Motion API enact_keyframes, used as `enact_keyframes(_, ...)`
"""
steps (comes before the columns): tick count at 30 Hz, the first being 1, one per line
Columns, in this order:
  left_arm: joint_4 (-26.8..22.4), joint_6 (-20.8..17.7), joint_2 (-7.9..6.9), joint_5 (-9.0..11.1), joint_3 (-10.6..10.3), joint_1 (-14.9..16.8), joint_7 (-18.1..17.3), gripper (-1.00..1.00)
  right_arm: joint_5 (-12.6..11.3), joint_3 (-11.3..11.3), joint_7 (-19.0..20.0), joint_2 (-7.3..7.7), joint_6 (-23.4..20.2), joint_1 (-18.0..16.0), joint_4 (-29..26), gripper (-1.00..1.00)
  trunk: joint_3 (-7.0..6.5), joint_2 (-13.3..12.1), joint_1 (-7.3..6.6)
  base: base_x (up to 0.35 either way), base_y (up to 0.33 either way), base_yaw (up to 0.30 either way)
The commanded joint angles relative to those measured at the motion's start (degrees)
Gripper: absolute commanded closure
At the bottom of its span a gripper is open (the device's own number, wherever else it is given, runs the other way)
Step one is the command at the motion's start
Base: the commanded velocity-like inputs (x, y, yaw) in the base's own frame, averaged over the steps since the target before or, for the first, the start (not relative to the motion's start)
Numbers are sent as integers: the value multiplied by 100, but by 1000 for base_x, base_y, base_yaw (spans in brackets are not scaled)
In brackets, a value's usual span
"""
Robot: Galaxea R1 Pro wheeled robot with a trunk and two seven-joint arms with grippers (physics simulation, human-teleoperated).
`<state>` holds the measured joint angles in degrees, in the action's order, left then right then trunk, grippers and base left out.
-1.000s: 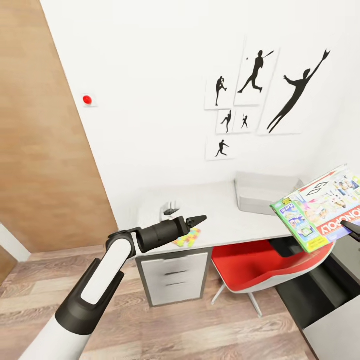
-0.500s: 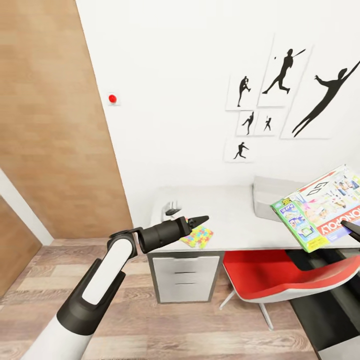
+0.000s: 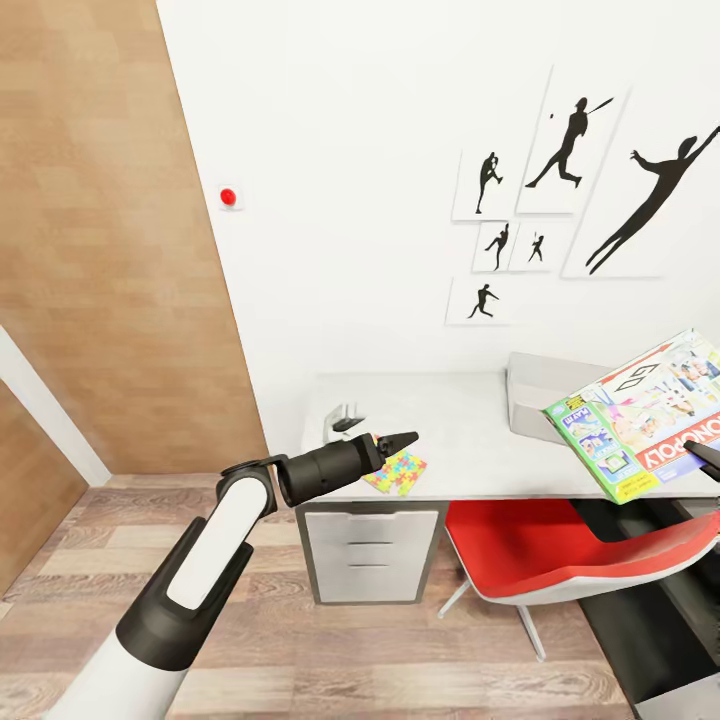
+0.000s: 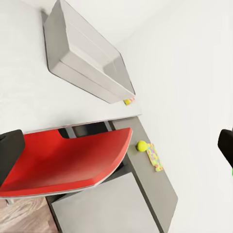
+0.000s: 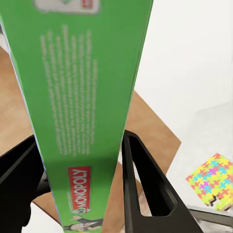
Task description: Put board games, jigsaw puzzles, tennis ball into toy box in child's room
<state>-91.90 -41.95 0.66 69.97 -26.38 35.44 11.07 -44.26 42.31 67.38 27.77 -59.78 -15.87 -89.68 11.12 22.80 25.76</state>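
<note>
My right gripper (image 3: pixel 705 455) is shut on a green-edged Monopoly board game (image 3: pixel 640 415), held tilted in the air over the right part of the table (image 3: pixel 470 440). In the right wrist view the game's green edge (image 5: pixel 92 111) sits between both black fingers (image 5: pixel 145 184). The grey toy box (image 3: pixel 545 395) stands on the table behind the game. A jigsaw puzzle (image 3: pixel 397 472) lies near the table's front edge, just past my left gripper (image 3: pixel 395 440), which is open and empty. On the dark wing, the left wrist view shows the tennis ball (image 4: pixel 141 145) touching another jigsaw puzzle (image 4: pixel 155 157), with the toy box (image 4: pixel 82 53) nearby.
A red chair (image 3: pixel 570 545) is tucked under the table beside the white drawers (image 3: pixel 372 550). A small dark and white object (image 3: pixel 343 420) stands at the table's left end. A wooden wardrobe door (image 3: pixel 110 250) rises at left. Wood-plank floor (image 3: pixel 350 650) lies in front.
The camera has swung a little to the left, so table and wall pictures now sit further right. Both arms keep their pose, and the board game stays in the right gripper.
</note>
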Motion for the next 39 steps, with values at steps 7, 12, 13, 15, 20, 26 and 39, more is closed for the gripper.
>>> enact_keyframes(7,-4,-15,11,59,-9,7,158,-100,5,5,15,14,-22,-11,46,100,12,12,3,-65,-239,2)
enact_keyframes(12,-3,-15,12,58,-8,7,176,-100,7,-5,7,18,-22,-15,66,100,12,12,3,-20,-296,1)
enact_keyframes(13,-3,-15,12,58,-6,7,178,-100,12,-8,6,18,-22,-17,68,100,12,12,3,-9,-307,0)
enact_keyframes(15,-3,-13,13,59,-1,7,171,-100,17,-16,5,18,-22,-18,73,100,12,12,3,-7,-310,0)
enact_keyframes(20,-3,-6,13,82,7,6,148,-100,27,-29,6,18,-22,-21,78,100,12,12,3,-3,-247,0)
enact_keyframes(26,-5,1,13,99,10,4,153,-100,27,-20,9,17,-22,-21,78,100,12,12,3,-1,-83,0)
enact_keyframes(39,-3,11,12,101,9,-1,177,-100,31,5,12,4,-6,-22,78,100,12,12,3,135,-140,0)
